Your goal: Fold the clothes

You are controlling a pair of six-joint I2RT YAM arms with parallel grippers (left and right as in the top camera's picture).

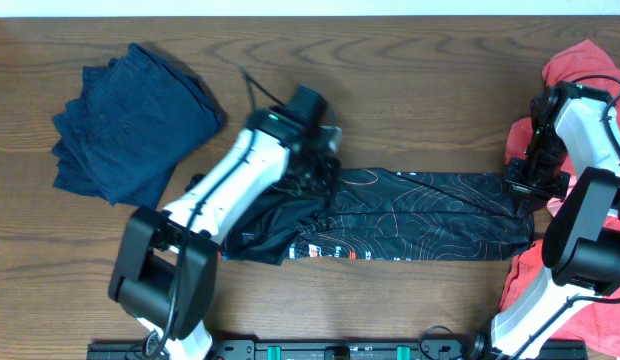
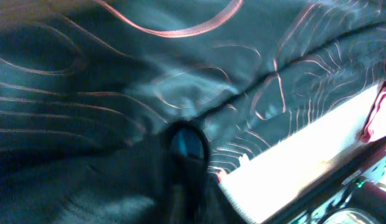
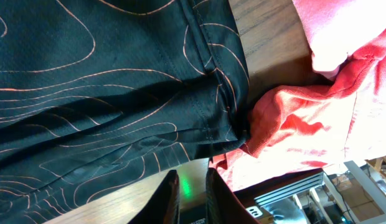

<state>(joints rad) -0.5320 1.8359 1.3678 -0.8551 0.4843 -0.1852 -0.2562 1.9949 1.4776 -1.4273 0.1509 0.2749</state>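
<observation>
A black garment with orange contour lines lies stretched across the middle of the table, its left part bunched and folded over. My left gripper is over that bunched part. In the left wrist view the black cloth fills the frame and its creases run into the dark, blurred jaws, which look shut on it. My right gripper is at the garment's right end. In the right wrist view its fingers stand a little apart over bare wood, just short of the garment's hem, with nothing between them.
A pile of navy clothes lies at the back left. Red clothes lie at the right edge around the right arm's base and show beside the hem in the right wrist view. A black rail runs along the front edge.
</observation>
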